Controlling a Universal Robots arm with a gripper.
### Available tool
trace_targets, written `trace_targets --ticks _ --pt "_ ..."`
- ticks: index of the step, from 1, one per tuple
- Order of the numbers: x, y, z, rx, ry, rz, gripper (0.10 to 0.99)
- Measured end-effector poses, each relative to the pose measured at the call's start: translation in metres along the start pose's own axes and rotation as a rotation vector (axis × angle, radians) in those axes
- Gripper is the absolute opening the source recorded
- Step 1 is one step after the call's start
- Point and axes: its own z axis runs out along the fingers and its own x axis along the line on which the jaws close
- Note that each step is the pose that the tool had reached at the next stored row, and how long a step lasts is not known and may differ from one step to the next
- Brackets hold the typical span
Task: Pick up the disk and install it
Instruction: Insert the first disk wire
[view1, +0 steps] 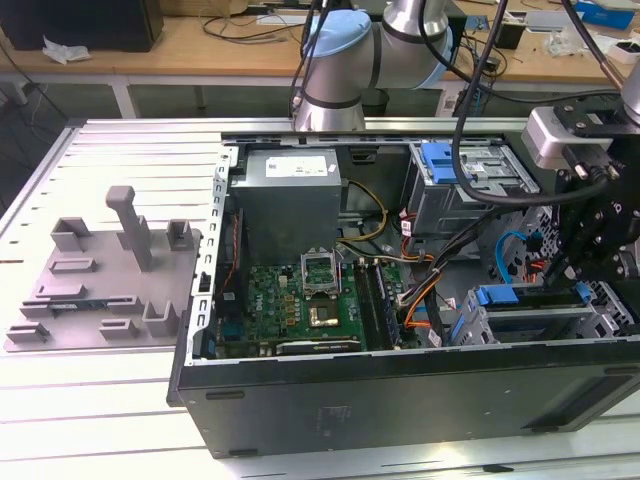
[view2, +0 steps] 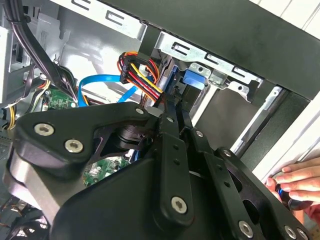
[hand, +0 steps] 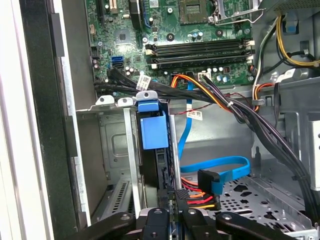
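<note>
- Starting at the exterior view's left, a grey fixture plate (view1: 110, 285) is seen lying flat on the slatted table (view1: 100, 420), just beside the open computer case (view1: 400, 390).
- Inside the case, a grey power supply (view1: 290, 190) is seen next to the green motherboard (view1: 300, 305).
- Further toward the exterior view's right, an upper drive cage (view1: 490, 185) is seen, with a blue bracket (view1: 445, 163) on it.
- The disk (hand: 152, 131) is found standing on edge in a slot of the lower drive cage (view1: 520, 325), at the exterior view's right. Its blue carrier tab is turned toward the motherboard, and a bundle of cables (hand: 200, 192) lies just beside it.
- The gripper (hand: 172, 214) is placed directly at the disk. In both wrist views its fingers (view2: 169, 145) are drawn close together and clamped on the disk's thin edge.
- A person's hand (view2: 295, 186) is seen beyond the case's outer edge in the second wrist view.
</note>
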Motion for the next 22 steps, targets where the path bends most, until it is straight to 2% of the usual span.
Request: trace_targets --ticks 22 --pt "0.0001 0.0006 0.0045 0.000 0.0000 0.000 0.169"
